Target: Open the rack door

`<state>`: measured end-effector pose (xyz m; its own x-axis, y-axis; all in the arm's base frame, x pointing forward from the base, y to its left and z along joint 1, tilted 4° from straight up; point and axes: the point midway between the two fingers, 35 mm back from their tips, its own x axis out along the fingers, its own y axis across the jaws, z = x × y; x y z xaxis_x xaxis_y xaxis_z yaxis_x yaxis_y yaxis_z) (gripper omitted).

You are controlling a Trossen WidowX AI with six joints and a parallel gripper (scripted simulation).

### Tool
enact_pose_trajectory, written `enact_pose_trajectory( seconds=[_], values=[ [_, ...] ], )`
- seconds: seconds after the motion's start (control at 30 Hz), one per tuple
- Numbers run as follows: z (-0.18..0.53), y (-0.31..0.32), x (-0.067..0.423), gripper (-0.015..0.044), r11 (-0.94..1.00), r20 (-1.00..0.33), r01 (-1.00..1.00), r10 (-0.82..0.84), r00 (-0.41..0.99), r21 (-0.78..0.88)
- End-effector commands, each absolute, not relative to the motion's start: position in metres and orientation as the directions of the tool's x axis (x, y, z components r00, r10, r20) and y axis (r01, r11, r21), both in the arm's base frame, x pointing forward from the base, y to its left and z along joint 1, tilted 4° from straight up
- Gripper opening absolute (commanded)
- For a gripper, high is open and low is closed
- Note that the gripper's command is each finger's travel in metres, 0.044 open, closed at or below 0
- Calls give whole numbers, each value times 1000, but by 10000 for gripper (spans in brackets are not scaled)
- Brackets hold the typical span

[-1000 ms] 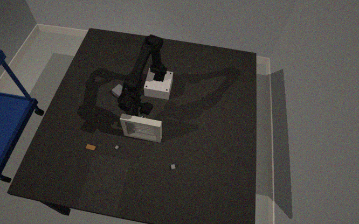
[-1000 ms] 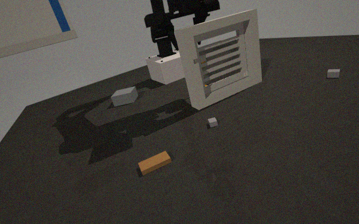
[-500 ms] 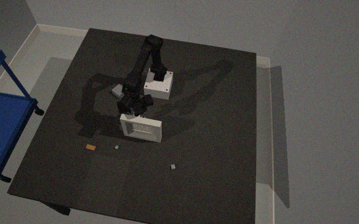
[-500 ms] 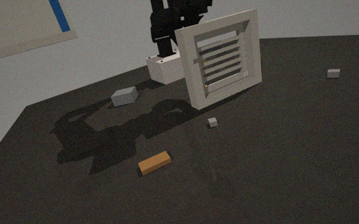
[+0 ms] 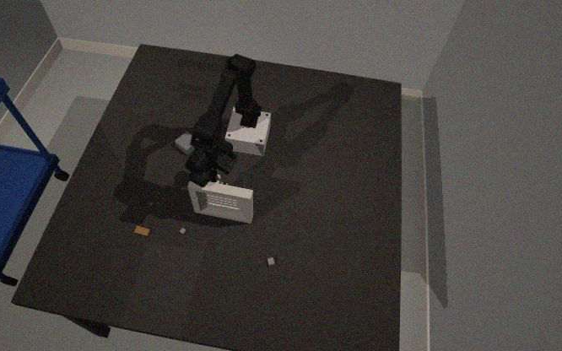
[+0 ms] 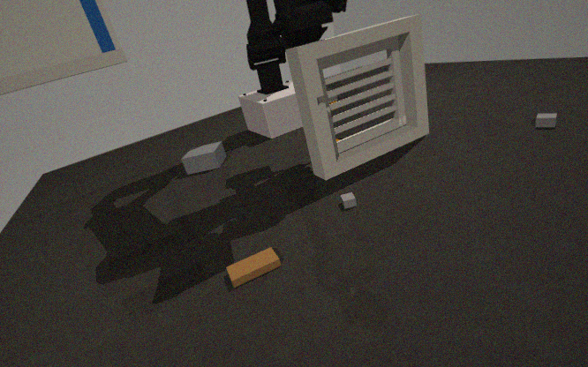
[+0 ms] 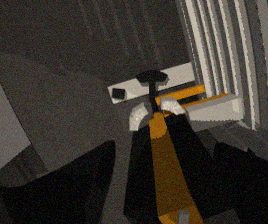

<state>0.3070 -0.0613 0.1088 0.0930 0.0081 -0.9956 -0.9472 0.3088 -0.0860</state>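
Note:
The rack's pale frame [image 5: 240, 191] [image 6: 311, 114] stands upright on the dark table [image 5: 331, 244] [image 6: 447, 255]. Its slatted door [image 6: 361, 84] [image 7: 201, 50] shows through the opening and looks shut in the frame. My gripper [image 7: 165, 148] is close behind the frame, with its fingers apart and pale tips. A dark stem with a rounded head [image 7: 151, 77] reaches down near the gap between the tips. I cannot tell whether it is the handle. Orange parts [image 7: 185, 95] lie just beyond the right fingertip. In the top and exterior views the fingertips are mostly hidden.
The white base box [image 5: 248, 135] [image 6: 274, 116] is behind the frame. A grey block [image 5: 183, 143] [image 6: 204, 158] is left of the arm. In front of the frame lie an orange block [image 5: 142, 230] [image 6: 253, 267] and two small grey blocks [image 5: 271, 261] [image 6: 348, 200]. A blue cart [image 5: 8, 196] stands beside the table.

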Motion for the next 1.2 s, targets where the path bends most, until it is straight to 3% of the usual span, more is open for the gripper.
enact_pose_trajectory(
  seconds=[0.0, 0.2, 0.43, 0.7, 1.0, 1.17],
  values=[
    [108, -61, 307, 290, 101, -996, -991, 12, 93, -91],
    [108, -61, 307, 290, -162, -996, -982, 12, 92, -93],
    [108, -61, 307, 290, -170, -996, -981, 12, 92, -93],
    [108, -61, 307, 80, -170, -996, -981, 12, 92, -93],
    [108, -61, 307, 20, -170, -996, -981, 12, 92, -93],
    [108, -60, 306, 18, -156, -996, -983, 12, 92, -93]
  ],
)
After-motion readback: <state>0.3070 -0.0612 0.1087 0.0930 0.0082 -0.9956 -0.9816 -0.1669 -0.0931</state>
